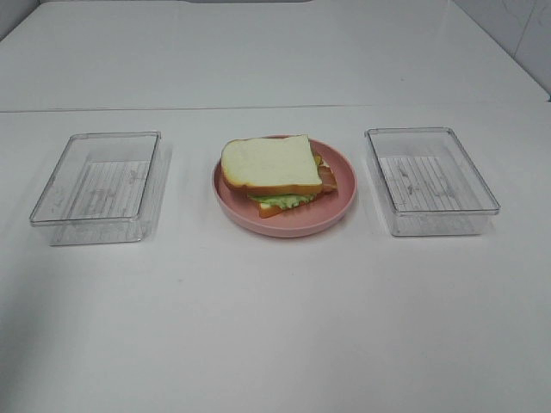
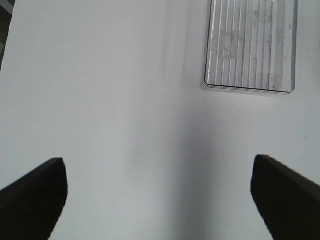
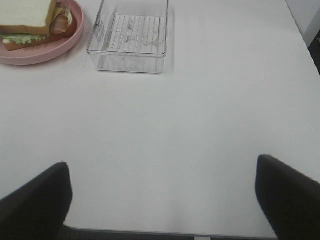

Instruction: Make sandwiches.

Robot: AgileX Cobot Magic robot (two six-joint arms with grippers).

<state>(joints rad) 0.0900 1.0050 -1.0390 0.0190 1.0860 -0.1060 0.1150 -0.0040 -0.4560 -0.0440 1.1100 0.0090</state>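
Observation:
One sandwich (image 1: 277, 175) sits stacked on the round pink plate (image 1: 336, 212) at the table's middle: a white bread slice with orange-brown crust on top, green lettuce, bacon and a lower slice under it. It also shows in the right wrist view (image 3: 35, 22). Neither arm appears in the exterior high view. My left gripper (image 2: 160, 192) is open and empty over bare table. My right gripper (image 3: 162, 197) is open and empty near the table's front edge, well away from the plate (image 3: 60, 50).
An empty clear plastic tray (image 1: 99, 187) stands left of the plate and another (image 1: 430, 181) right of it. The left tray shows in the left wrist view (image 2: 250, 45), the right tray in the right wrist view (image 3: 130, 35). The white table's front edge (image 3: 165, 234) is close to my right gripper.

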